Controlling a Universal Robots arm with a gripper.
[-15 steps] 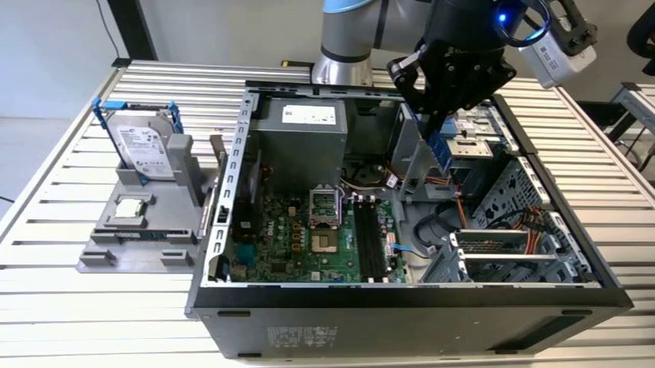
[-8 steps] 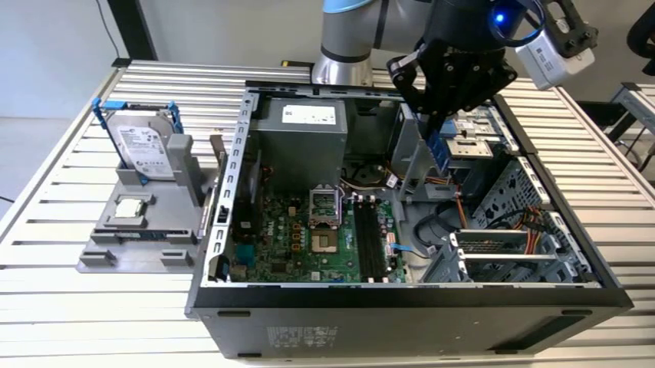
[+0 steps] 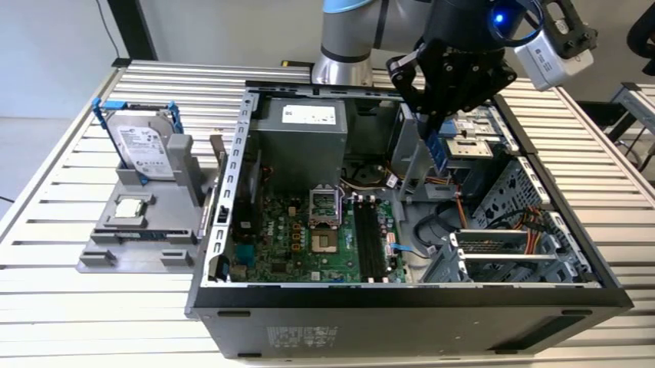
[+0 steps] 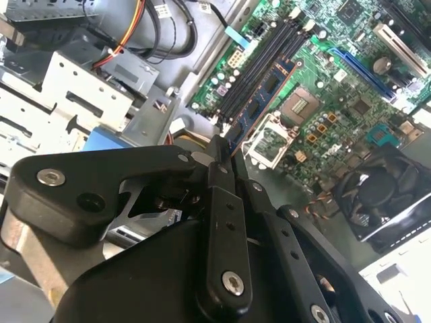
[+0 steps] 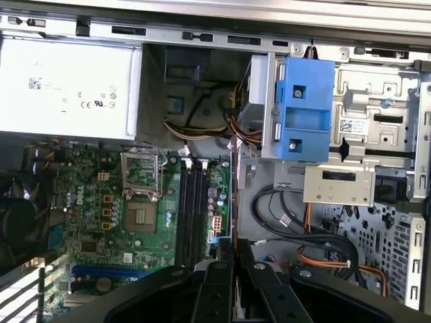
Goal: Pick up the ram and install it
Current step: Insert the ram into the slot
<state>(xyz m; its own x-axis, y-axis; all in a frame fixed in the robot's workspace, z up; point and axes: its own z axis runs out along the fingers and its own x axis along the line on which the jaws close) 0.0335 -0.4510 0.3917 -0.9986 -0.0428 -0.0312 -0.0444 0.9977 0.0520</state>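
Note:
My gripper (image 3: 438, 126) hangs above the open computer case, shut on the ram (image 3: 439, 153), a narrow blue strip that points down into the case. In the second wrist view the ram (image 4: 266, 97) sticks out past the gripper (image 4: 224, 151) as a long board with dark chips. It is held above the motherboard, apart from it. In the first wrist view the ram (image 5: 233, 192) appears edge-on as a thin line rising from the gripper (image 5: 234, 245). The black memory slots (image 3: 369, 238) (image 4: 262, 60) (image 5: 192, 208) lie beside the processor socket (image 5: 141, 215), off to one side of the ram.
A silver hard drive in a blue frame (image 3: 143, 142) and a small square silver chip (image 3: 128, 207) sit on a grey stand at the exterior view's left. Inside the case are the power supply (image 5: 67, 87), a blue drive bracket (image 5: 303, 111), cables (image 5: 323, 252) and a fan (image 4: 377, 195).

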